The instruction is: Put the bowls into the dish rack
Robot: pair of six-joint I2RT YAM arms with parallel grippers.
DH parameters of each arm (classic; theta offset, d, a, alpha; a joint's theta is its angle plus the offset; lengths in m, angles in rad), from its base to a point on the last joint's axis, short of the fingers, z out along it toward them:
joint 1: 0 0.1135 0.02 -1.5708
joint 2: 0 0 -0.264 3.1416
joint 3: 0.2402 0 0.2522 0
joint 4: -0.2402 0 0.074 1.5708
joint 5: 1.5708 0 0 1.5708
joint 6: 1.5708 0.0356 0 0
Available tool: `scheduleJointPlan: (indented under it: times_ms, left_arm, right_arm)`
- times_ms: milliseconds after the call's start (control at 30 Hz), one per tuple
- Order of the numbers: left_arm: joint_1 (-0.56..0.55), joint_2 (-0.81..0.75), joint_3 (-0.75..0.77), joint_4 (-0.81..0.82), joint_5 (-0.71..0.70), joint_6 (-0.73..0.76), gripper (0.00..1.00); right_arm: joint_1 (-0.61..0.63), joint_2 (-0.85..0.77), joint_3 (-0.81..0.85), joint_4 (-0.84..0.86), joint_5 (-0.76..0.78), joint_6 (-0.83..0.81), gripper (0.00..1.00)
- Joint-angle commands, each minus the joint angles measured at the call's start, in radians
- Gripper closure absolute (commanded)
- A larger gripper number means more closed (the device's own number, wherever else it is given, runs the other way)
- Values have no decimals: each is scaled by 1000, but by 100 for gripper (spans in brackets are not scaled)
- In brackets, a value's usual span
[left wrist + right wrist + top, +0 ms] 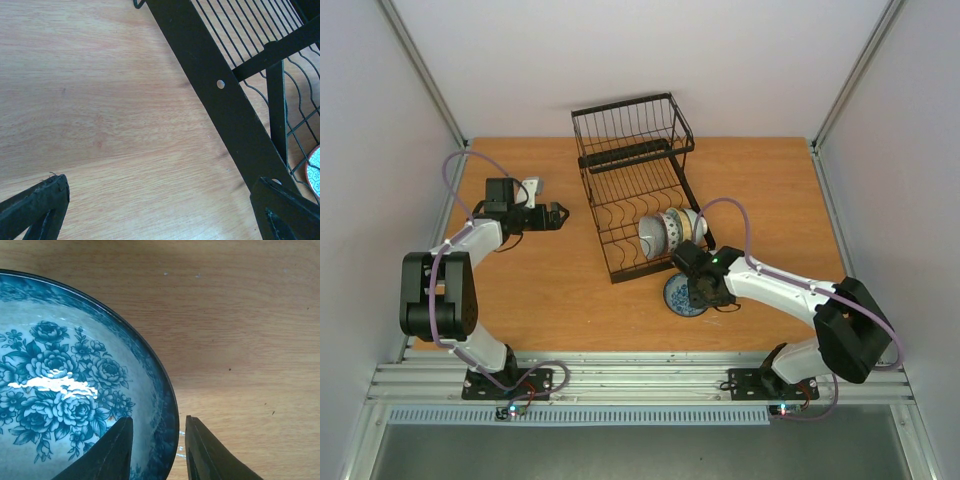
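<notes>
On wooden table (240,315), blue floral bowl (60,370) rim between right jaws.

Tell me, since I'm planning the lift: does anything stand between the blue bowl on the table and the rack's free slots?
No. The right gripper straddles the rim of the blue bowl, and nothing stands between it and the free slots left of the racked bowls in the dish rack.

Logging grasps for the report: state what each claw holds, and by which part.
Left claw: open, holding nothing. Right claw straddles the rim of the blue flowered bowl, one side inside, one outside; whether it grips yet cannot be told.
</notes>
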Motion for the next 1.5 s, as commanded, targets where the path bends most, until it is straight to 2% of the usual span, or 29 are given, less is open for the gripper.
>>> scheduleJointPlan:
  times_ms: [0,133,300,500,667,767,867,1033,1267,1467]
  left_arm:
    - [-3,5,11,31,5,10,1]
    - [-4,3,11,30,3,10,1]
    - [-3,2,11,28,4,10,1]
    - [-4,4,12,28,5,9,1]
    - [-4,3,12,28,5,9,1]
    - [-3,4,12,28,4,9,1]
    - [-4,3,12,27,5,9,1]
    - [-3,0,11,27,4,9,1]
    - [-3,4,11,27,5,9,1]
    - [-4,11,12,28,5,9,1]
  right_arm:
    - [-8,14,-22,44,-14,14,73]
    - [-9,19,-27,44,-15,22,90]
    - [-9,-6,-20,17,-1,26,98]
    - [7,-67,45,-62,34,7,99]
    - [128,-66,213,-185,136,-32,99]
    - [222,-10,349,-277,248,-46,99]
    - [263,57,473,-321,333,-71,99]
    - [270,196,633,-338,458,-134,99]
    - [278,469,928,-480,680,-175,99]
    - [285,602,1075,-544,776,-222,99]
